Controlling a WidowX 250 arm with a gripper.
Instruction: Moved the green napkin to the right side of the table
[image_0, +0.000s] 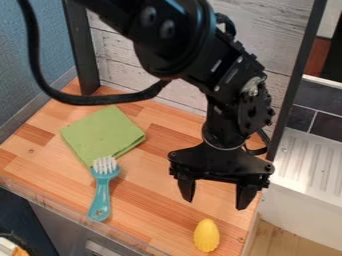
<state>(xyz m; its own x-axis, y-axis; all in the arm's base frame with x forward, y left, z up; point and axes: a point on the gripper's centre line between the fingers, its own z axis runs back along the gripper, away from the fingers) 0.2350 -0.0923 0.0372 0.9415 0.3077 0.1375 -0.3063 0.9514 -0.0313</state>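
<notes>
The black gripper (215, 196) hangs over the right part of the wooden table, its two fingers apart and nothing between them. A folded green napkin (103, 133) lies flat at the back left of the table, well to the left of the gripper.
A teal brush (101, 192) with white bristles lies in front of the napkin, its bristle end at the napkin's front corner. Near the front right edge lies a yellow oval object (206, 235). Behind the table (157, 215) stands a whitish wooden panel (180, 95) between dark posts.
</notes>
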